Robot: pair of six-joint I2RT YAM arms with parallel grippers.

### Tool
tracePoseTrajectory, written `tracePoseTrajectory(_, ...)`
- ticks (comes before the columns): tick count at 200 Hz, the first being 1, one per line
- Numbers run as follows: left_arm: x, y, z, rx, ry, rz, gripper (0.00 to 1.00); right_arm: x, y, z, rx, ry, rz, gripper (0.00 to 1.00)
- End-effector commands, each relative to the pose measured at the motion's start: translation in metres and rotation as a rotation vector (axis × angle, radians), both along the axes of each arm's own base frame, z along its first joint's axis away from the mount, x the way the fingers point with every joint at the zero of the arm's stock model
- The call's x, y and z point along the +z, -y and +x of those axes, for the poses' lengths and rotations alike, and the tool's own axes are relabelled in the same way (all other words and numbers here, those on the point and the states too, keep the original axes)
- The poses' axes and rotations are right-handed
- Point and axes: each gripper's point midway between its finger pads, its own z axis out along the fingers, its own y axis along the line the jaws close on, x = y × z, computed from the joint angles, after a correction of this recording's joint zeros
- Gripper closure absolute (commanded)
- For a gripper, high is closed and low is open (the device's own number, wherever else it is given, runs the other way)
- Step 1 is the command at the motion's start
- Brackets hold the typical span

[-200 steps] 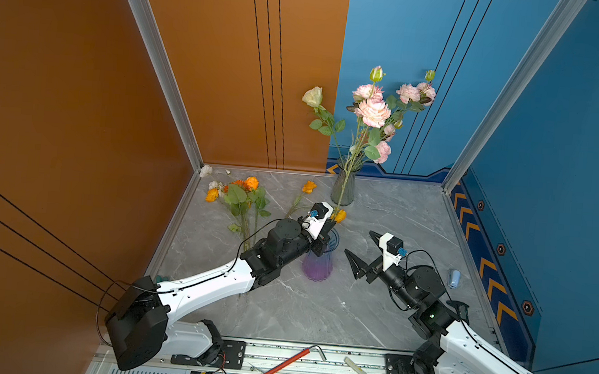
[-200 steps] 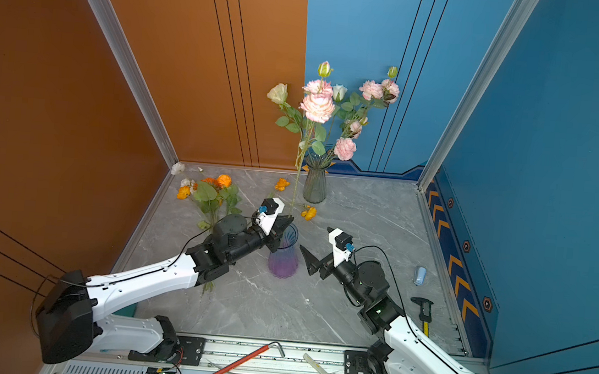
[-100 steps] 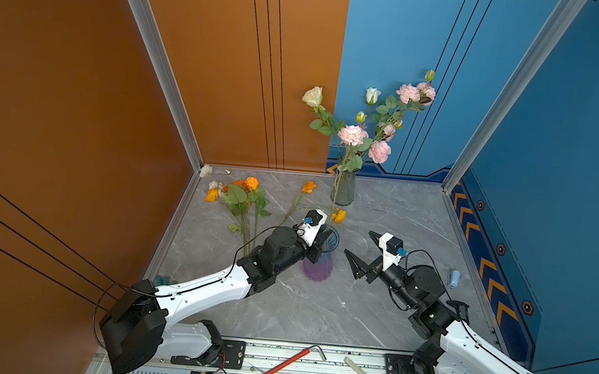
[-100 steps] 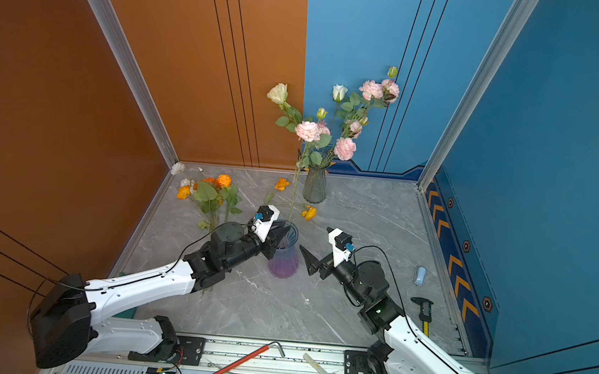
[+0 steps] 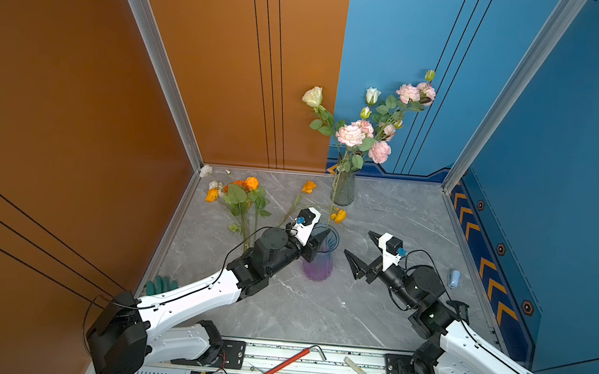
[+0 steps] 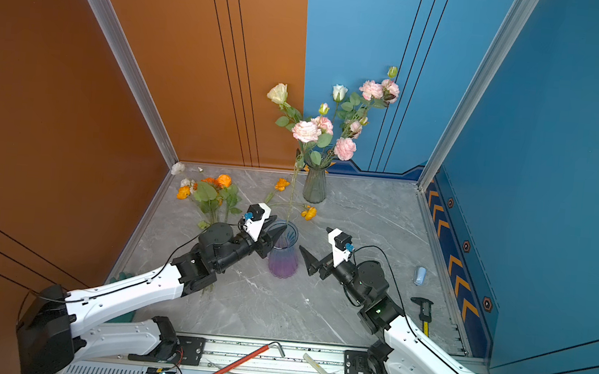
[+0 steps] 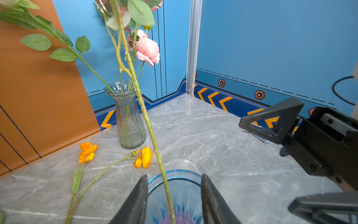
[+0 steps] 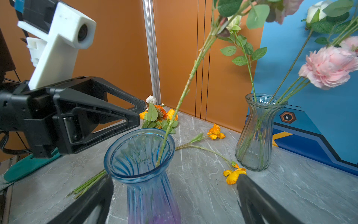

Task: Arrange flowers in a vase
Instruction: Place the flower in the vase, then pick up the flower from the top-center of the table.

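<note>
Flowers [image 5: 413, 92] mostly stand in the clear vase [image 5: 343, 191] at the worktop's [image 5: 317, 308] far edge. One stem [image 7: 147, 120] leans unaided in the blue vase [image 5: 317, 267], so my left pincer [image 7: 173, 175] is spread around it, and my right pincer [image 5: 358, 242] gapes beside.

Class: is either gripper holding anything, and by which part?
Nothing is held. The left gripper stands open around the stem in the blue vase, not touching it; the right gripper is open, empty.

Blue-purple vase [image 5: 318, 260] upright mid-worktop [image 5: 372, 312] w/ one long green stem [image 8: 186, 91] in it, leaning on rim. Clear glass vase [image 5: 343, 190] upright at back holds pink & cream blooms [image 5: 380, 151]. Orange bunch [image 5: 241, 197] lies flat back-left; two loose orange stems [image 5: 339, 215] lie flat btwn the vases.
</note>
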Motion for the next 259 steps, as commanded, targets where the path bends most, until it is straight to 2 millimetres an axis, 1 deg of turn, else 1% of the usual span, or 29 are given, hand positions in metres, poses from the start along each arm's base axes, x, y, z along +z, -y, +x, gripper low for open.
tracePoseTrajectory(1,0.008,-0.03,0.013,0.172,0.015,0.078,0.47,0.005,-0.002,-0.005,0.029,0.02,0.016,0.0)
tracePoseTrajectory(10,0.011,-0.054,0.025,0.305,-0.005,0.12,0.43,0.005,-0.004,-0.006,0.032,0.023,0.009,0.0)
tracePoseTrajectory(22,0.003,-0.089,0.043,0.458,-0.078,0.191,0.37,0.004,-0.007,-0.007,0.04,0.025,-0.02,0.0)
tracePoseTrajectory(32,-0.017,-0.113,0.057,0.506,-0.212,0.253,0.36,0.001,-0.011,-0.007,0.038,0.024,-0.066,0.0)
tracePoseTrajectory(34,-0.02,-0.117,0.06,0.511,-0.239,0.259,0.36,0.002,-0.017,-0.012,0.055,0.029,-0.076,0.0)
tracePoseTrajectory(35,-0.027,-0.119,0.06,0.51,-0.265,0.275,0.36,0.001,-0.018,-0.013,0.059,0.029,-0.082,0.0)
tracePoseTrajectory(37,-0.031,-0.124,0.062,0.513,-0.297,0.283,0.36,0.0,-0.02,-0.014,0.062,0.031,-0.093,0.0)
tracePoseTrajectory(42,-0.047,-0.132,0.065,0.509,-0.381,0.304,0.36,-0.002,-0.024,-0.016,0.066,0.037,-0.119,0.0)
tracePoseTrajectory(46,-0.048,-0.135,0.07,0.501,-0.423,0.303,0.37,-0.003,-0.027,-0.017,0.067,0.045,-0.136,0.0)
tracePoseTrajectory(50,-0.057,-0.139,0.073,0.491,-0.475,0.314,0.37,-0.004,-0.03,-0.019,0.071,0.051,-0.152,0.0)
tracePoseTrajectory(67,-0.098,-0.14,0.08,0.412,-0.645,0.359,0.41,-0.007,-0.039,-0.026,0.091,0.071,-0.2,0.0)
tracePoseTrajectory(91,-0.142,-0.142,0.093,0.382,-0.785,0.419,0.46,-0.006,-0.039,-0.027,0.086,0.078,-0.206,0.0)
tracePoseTrajectory(102,-0.159,-0.14,0.1,0.364,-0.827,0.445,0.49,-0.006,-0.038,-0.026,0.08,0.081,-0.202,0.0)
tracePoseTrajectory(132,-0.203,-0.139,0.12,0.359,-0.925,0.547,0.52,-0.005,-0.038,-0.026,0.084,0.079,-0.196,0.0)
tracePoseTrajectory(148,-0.218,-0.14,0.134,0.373,-0.948,0.59,0.54,-0.006,-0.037,-0.026,0.081,0.078,-0.194,0.0)
tracePoseTrajectory(177,-0.23,-0.142,0.152,0.401,-0.948,0.618,0.55,-0.005,-0.035,-0.025,0.078,0.076,-0.183,0.0)
tracePoseTrajectory(196,-0.238,-0.141,0.158,0.392,-0.968,0.624,0.54,-0.003,-0.033,-0.025,0.078,0.075,-0.173,0.0)
tracePoseTrajectory(218,-0.242,-0.143,0.166,0.395,-0.981,0.614,0.54,-0.001,-0.032,-0.025,0.078,0.077,-0.164,0.0)
tracePoseTrajectory(259,-0.253,-0.138,0.176,0.371,-1.01,0.598,0.54,0.0,-0.03,-0.025,0.08,0.073,-0.152,0.0)
